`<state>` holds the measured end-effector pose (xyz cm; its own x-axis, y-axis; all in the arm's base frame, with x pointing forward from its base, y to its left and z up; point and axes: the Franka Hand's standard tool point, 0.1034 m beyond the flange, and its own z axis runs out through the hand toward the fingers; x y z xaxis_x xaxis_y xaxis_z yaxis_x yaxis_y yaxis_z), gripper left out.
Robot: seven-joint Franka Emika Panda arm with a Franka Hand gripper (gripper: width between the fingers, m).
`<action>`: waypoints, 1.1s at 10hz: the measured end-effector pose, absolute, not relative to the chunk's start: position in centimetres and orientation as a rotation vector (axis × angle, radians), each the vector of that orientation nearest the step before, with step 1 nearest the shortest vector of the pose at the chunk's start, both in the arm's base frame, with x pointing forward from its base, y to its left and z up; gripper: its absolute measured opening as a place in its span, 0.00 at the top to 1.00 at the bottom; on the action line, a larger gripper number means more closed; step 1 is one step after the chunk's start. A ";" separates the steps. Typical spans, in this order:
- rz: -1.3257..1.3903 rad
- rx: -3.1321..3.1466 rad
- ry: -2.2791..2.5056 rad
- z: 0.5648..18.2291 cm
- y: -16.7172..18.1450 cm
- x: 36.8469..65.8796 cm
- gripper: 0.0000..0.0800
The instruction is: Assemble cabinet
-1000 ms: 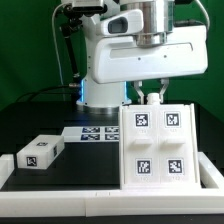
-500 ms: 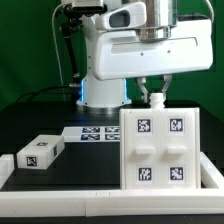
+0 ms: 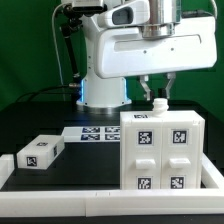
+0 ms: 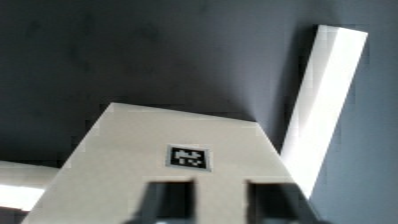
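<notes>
Cabinet [image 3: 160, 150] stands upright on the black counter [image 3: 60, 120], close to the front edge and toward the front corner on the exterior view's right. Its front face shows four square coded tags in a two-by-two grid. The wrist view looks down along its back face [image 4: 178, 140], which carries one tag [image 4: 189, 158].

Fingers [image 3: 147, 90] hang straight above the cabinet's top, nearer its rear side. In the wrist view the two dark fingers [image 4: 169, 203] are spread, with white cabinet surface showing in the gap and nothing pinched. A small white nub [image 3: 157, 104] sits on the cabinet top directly under the fingers. Contact with it: cannot tell.

Small tagged block [image 3: 38, 153] lies flat near the front corner on the exterior view's left, well apart from the cabinet. Marker board [image 3: 92, 133] lies flat mid-counter between the block and the cabinet, farther back, running behind the cabinet.

A white rail [image 3: 60, 190] runs along the front edge. In the wrist view a long white bar [image 4: 324, 90] lies on the dark counter beside the cabinet. The arm base [image 3: 100, 85] stands at the rear edge.
</notes>
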<state>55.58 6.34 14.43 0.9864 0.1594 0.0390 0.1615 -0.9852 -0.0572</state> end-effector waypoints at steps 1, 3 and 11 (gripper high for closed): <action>-0.052 -3.076 -0.171 13.8 6.7 55.0 0.62; 0.009 -3.086 -0.113 11.2 6.8 51.5 0.44; 0.008 -3.119 -0.280 8.4 -7.4 44.4 0.00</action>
